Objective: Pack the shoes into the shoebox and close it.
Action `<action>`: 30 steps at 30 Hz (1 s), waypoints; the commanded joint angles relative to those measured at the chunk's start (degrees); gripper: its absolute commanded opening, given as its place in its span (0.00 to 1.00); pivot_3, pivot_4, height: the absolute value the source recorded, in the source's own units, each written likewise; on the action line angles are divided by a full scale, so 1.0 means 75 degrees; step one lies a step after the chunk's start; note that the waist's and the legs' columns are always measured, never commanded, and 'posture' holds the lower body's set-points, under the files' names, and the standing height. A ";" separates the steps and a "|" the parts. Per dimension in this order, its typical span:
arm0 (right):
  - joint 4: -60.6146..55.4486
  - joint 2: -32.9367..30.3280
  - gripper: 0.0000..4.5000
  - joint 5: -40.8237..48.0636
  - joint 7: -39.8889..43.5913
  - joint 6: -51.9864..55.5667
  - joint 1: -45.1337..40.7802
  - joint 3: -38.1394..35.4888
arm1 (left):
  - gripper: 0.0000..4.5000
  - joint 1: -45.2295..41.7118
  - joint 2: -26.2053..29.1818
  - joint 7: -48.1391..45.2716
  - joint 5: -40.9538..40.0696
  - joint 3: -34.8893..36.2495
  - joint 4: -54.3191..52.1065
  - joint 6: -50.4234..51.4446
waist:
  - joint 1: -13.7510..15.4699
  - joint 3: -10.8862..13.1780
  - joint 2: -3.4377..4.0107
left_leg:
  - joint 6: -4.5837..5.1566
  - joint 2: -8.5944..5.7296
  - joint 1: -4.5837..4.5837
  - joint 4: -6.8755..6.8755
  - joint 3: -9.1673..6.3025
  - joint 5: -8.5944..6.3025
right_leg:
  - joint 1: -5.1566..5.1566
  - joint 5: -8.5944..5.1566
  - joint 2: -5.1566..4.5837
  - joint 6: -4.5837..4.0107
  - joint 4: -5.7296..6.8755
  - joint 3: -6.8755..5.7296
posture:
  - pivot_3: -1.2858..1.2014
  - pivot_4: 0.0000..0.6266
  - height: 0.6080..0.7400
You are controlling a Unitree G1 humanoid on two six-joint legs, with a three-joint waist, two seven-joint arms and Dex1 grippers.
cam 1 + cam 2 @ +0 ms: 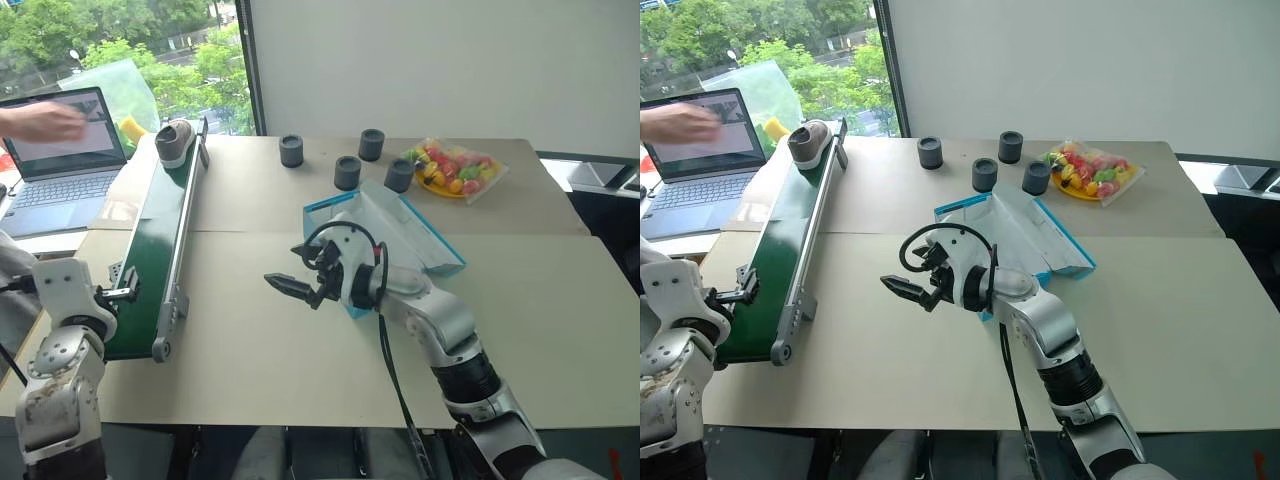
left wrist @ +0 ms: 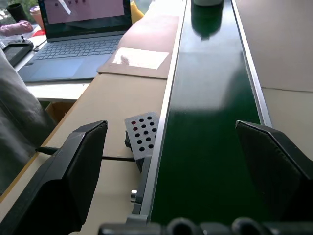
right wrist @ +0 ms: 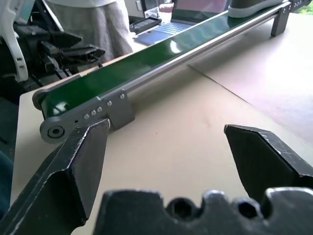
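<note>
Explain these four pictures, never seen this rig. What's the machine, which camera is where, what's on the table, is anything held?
It is a humanoid robot with two arms, each ending in a two-finger gripper. Two pictures come from its head, looking down; two from its wrists, looking along the fingers. On the table: a green conveyor with one shoe at its far end, an open blue shoebox, four dark cylinders and a bag of colourful items. A laptop sits at the far left with a person's hand over it. The left gripper and right gripper are open, holding nothing.
</note>
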 commanded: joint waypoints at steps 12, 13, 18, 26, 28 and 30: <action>0.0026 0.0147 0.99 -0.0250 0.0013 -0.0241 -0.0015 -0.0182 | 1.00 0.0084 -0.0189 0.0107 -0.0061 -0.0268 0.0028 0.0464 | -0.0019 0.0000 -0.0001 | -0.0005 0.0006 -0.0001 0.0000 0.0002 -0.0003 | -0.0001 0.0000 0.0007 0.0000 -0.0002 0.0003 | 0.52 0.24 1.00; 0.0024 0.0174 0.99 -0.0231 -0.0008 -0.0228 -0.0010 -0.0212 | 1.00 0.0088 -0.0170 0.0069 -0.0065 -0.0311 0.0013 0.0494 | -0.0017 0.0000 -0.0001 | -0.0005 0.0005 -0.0001 0.0000 0.0002 -0.0003 | -0.0001 0.0000 0.0007 0.0000 -0.0002 0.0003 | 0.52 0.24 1.00; -0.0016 0.0253 0.99 -0.0224 -0.0019 -0.0181 -0.0004 -0.0210 | 1.00 0.0048 -0.0117 0.0006 -0.0025 -0.0402 0.0042 0.0473 | -0.0016 0.0000 -0.0001 | -0.0005 0.0006 -0.0001 0.0000 0.0002 -0.0003 | -0.0001 0.0000 0.0007 -0.0001 -0.0002 0.0004 | 0.52 0.24 1.00; -0.0115 0.0159 0.99 -0.0206 0.0152 -0.0012 0.0191 -0.0043 | 1.00 -0.0053 -0.0089 -0.0042 0.0014 -0.0517 0.0155 0.0431 | -0.0015 0.0000 -0.0001 | -0.0007 0.0005 -0.0002 0.0000 0.0002 -0.0004 | -0.0002 0.0000 0.0006 -0.0001 -0.0004 0.0004 | 0.52 0.24 1.00; -0.0112 0.0145 0.99 -0.0236 0.0161 -0.0009 0.0217 -0.0042 | 1.00 -0.0096 -0.0085 -0.0036 0.0025 -0.0539 0.0212 0.0416 | -0.0015 0.0000 -0.0001 | -0.0007 0.0006 -0.0001 0.0000 0.0002 -0.0004 | -0.0002 0.0000 0.0007 -0.0001 -0.0003 0.0005 | 0.52 0.24 1.00; -0.0112 0.0136 0.99 -0.0246 0.0168 -0.0018 0.0231 -0.0039 | 1.00 -0.0116 -0.0082 -0.0033 0.0033 -0.0558 0.0247 0.0409 | -0.0015 0.0000 -0.0001 | -0.0007 0.0006 -0.0001 0.0000 0.0002 -0.0004 | -0.0002 0.0000 0.0007 -0.0001 -0.0003 0.0004 | 0.52 0.24 1.00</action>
